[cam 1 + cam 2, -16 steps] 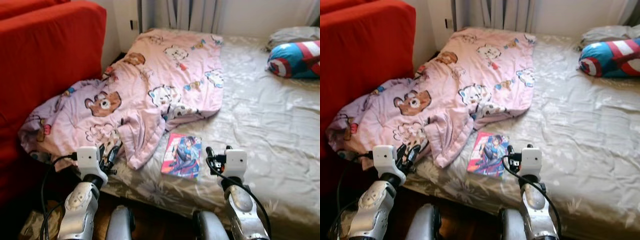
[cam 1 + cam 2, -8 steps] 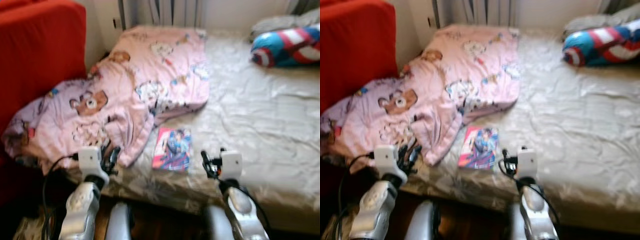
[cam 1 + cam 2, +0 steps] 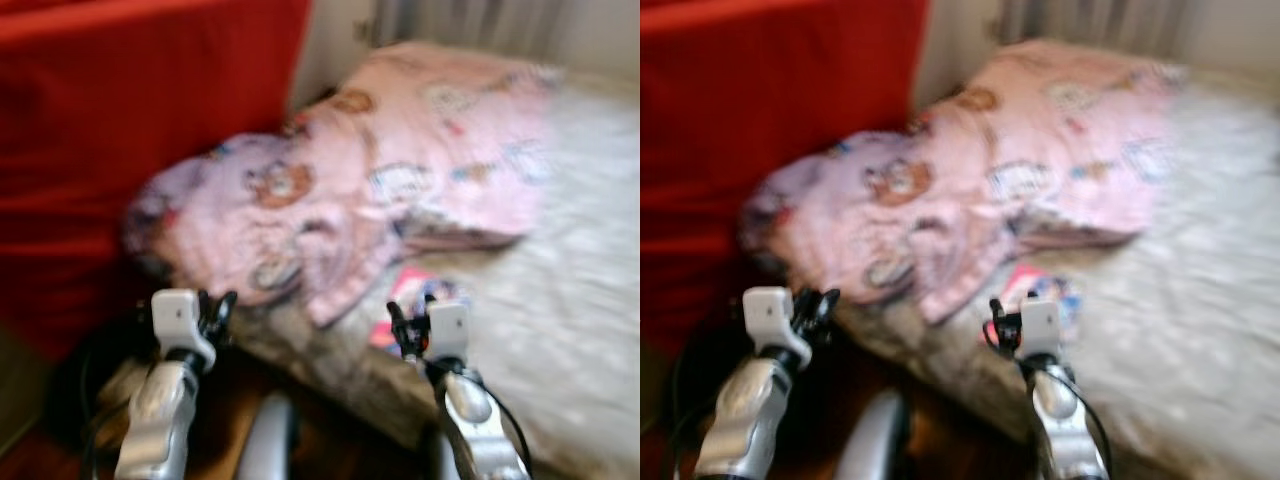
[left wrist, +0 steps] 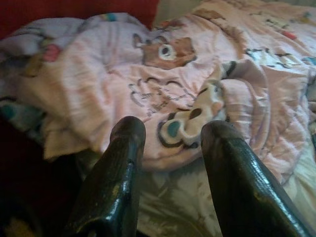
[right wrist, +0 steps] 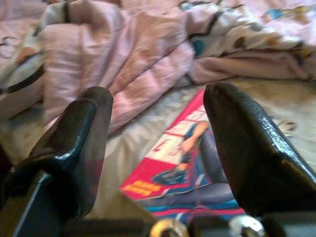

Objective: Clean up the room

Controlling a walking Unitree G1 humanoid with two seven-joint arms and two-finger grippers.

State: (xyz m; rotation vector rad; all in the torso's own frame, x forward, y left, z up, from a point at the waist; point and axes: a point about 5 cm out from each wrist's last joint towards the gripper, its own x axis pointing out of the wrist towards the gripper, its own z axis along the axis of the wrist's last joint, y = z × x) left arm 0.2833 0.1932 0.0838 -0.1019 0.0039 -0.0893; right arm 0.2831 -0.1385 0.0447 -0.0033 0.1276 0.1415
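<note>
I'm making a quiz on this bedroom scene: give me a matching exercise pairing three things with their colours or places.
Things:
1. blanket
2. comic book
3. sofa

Descriptions:
A. plain red, beside the bed
B. flat on the bed sheet, ahead of the right gripper
C. pink with cartoon animals, crumpled on the bed

Pairs: 1-C, 2-B, 3-A
</note>
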